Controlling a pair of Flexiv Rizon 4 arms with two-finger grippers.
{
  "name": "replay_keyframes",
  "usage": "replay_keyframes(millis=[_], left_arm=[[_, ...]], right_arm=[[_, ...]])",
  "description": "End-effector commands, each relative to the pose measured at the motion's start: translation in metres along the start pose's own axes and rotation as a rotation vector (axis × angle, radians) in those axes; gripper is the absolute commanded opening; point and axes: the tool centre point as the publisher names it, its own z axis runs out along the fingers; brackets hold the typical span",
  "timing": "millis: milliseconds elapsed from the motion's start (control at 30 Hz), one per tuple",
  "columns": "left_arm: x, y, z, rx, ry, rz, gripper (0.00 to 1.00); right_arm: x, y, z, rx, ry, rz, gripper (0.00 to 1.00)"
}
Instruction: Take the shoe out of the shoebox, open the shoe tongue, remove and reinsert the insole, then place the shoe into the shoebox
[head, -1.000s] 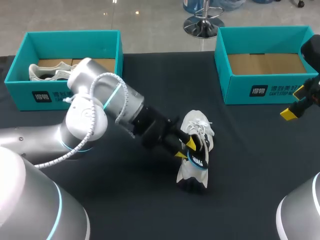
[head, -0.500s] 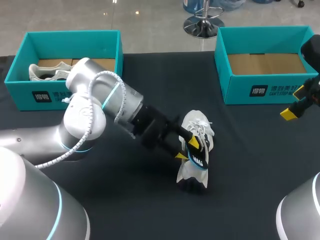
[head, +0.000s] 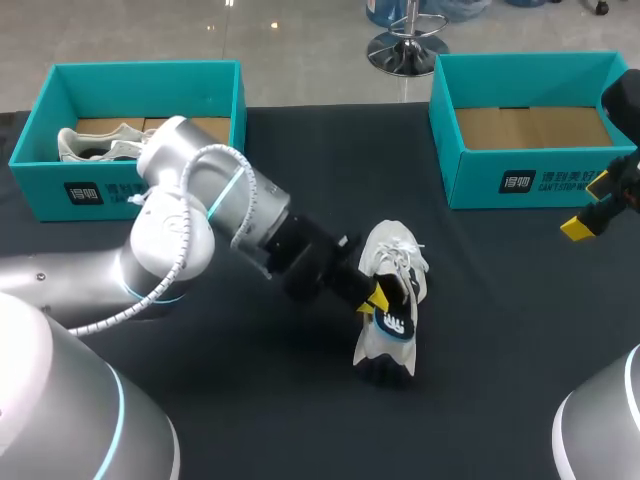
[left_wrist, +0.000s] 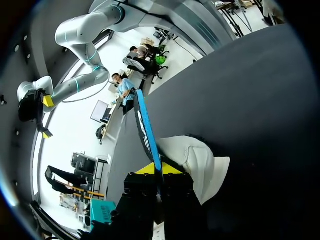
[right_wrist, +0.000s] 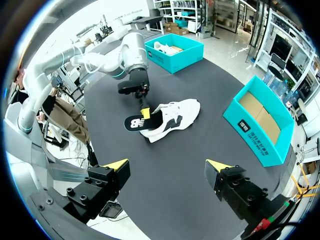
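Head view, from the left: the first of two teal shoeboxes (head: 60, 190) stands at the far left corner of the black table (head: 500, 350), with one pale shoe (head: 95, 143) lying inside it. The left arm (head: 190, 220) comes in from that side and reaches to mid-table, where the left gripper (head: 375, 300) is clamped on the single black insole (head: 397, 322). In the left wrist view the insole runs edge-on between the two fingers, pinched from both sides. The insole rests against the second shoe (head: 385, 250), a white sneaker lying on the cloth between the boxes, outside both of them. The second shoebox (head: 490, 185) sits at the far right, holding only its cardboard floor. At the right edge, well apart from the sneaker, the right gripper (right_wrist: 167, 165) hangs with its fingers spread wide and nothing between them.
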Motion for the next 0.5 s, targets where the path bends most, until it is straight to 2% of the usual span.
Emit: replay_keyframes(millis=[33,500], left_arm=[[0.000,0.007,-0.004,-0.009,0.009,0.005,0.00],[0.012,0.019,0.001,-0.048,0.032,0.001,0.01]], right_arm=[[-0.002,0.002,0.000,0.006,0.003,0.000,1.00],[-0.002,0.002,0.000,0.006,0.003,0.000,1.00]])
